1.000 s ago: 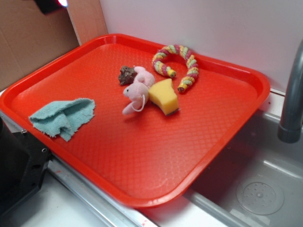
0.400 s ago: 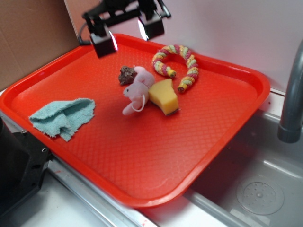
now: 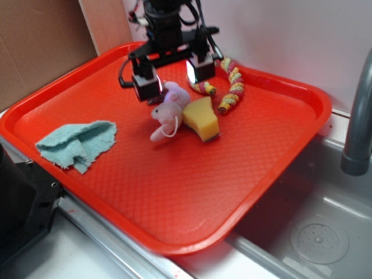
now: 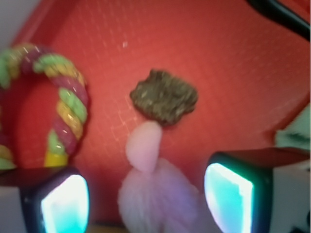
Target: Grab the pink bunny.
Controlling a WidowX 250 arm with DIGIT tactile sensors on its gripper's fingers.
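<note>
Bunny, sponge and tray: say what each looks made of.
Bunny: soft plush fabric, judging by its fuzzy pale pink surface and floppy limbs.
Sponge: yellow foam, matte, with cut flat faces.
Tray: probably hard plastic, red, with a fine textured grid and a smooth glossy rim.

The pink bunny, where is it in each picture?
Exterior: the pink bunny lies mid-tray, touching the yellow sponge, just below the open tool.
Wrist: the pink bunny fills the bottom centre, between the tool's two fingers, one ear pointing up.
Shared landmark: the striped rope toy, upper right of the bunny in exterior, far left in wrist.
</note>
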